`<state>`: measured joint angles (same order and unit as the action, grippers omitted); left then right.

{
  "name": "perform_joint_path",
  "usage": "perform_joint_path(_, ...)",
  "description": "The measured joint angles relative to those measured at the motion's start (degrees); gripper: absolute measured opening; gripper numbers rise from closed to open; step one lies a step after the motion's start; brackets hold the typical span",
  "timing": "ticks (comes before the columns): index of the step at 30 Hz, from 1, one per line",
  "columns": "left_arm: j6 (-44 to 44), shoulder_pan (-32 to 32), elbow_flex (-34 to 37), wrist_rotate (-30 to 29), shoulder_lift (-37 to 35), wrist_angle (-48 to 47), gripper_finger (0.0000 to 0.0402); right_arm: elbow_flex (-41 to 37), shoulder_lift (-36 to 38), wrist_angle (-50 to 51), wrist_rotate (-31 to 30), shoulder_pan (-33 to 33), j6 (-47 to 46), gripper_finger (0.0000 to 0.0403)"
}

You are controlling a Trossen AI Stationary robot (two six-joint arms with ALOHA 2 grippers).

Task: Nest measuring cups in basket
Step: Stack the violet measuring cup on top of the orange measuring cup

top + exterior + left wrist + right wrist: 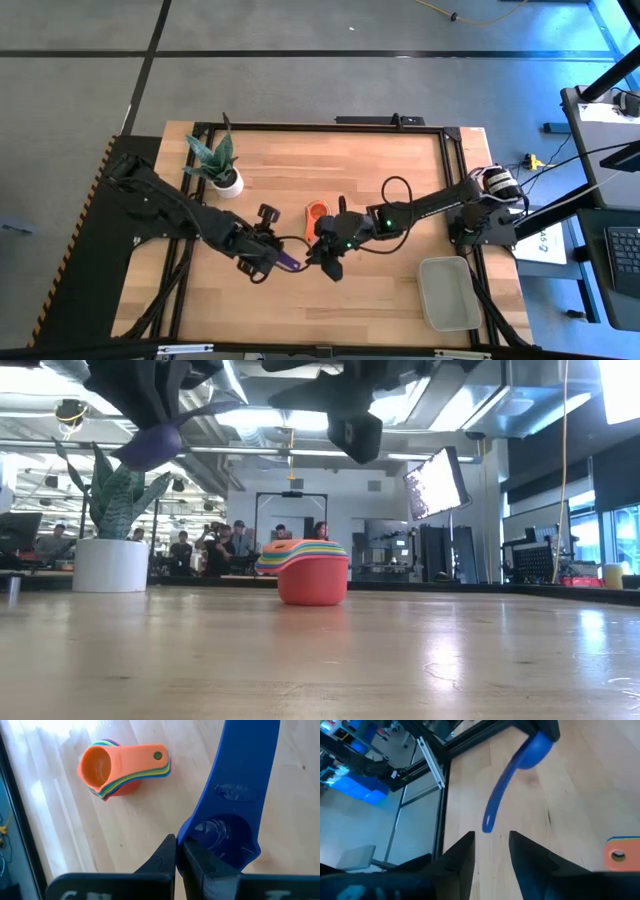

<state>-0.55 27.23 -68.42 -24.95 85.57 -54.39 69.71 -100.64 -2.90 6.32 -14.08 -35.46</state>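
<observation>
Your basket [449, 292] sits at the table's [400, 180] near right corner with nothing visible in it. The nested cup stack [316, 213], orange on top, stands mid-table. Left gripper [272, 262] is clamped on the blue cup [288, 263], held aloft; right gripper [331, 268] hangs part-open, holding nothing.

Two dark six-joint arms, matte black from base to fingertips.

Both the left arm [170, 210] and the right arm [430, 205] are built of blocky black links with rounded joint housings. A thin black cable [398, 186] loops up off the right arm behind its jaws, and a round silver-and-black motor end [497, 181] caps its base. The left gripper [176, 857] has two flat black fingers tapering to sharp angular tips ahead of a wide black bar bearing faint raised lettering. The right gripper [491, 847] has two broader wedge-shaped black fingers with bevelled inner faces.
</observation>
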Motion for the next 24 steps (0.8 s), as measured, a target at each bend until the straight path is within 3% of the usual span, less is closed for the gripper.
perform_joint_path(15, -11.6, -6.0, 0.0, 1.5, 0.3, 7.9, 0.0003, 0.0, -0.4, -2.1, -2.4, 1.4, -0.1, 0.0123)
perform_joint_path(24, -15.3, -7.1, -3.3, -0.5, 0.3, 7.9, 0.0003, 0.1, -2.2, -2.5, -1.0, 2.8, -0.8, 0.0123)
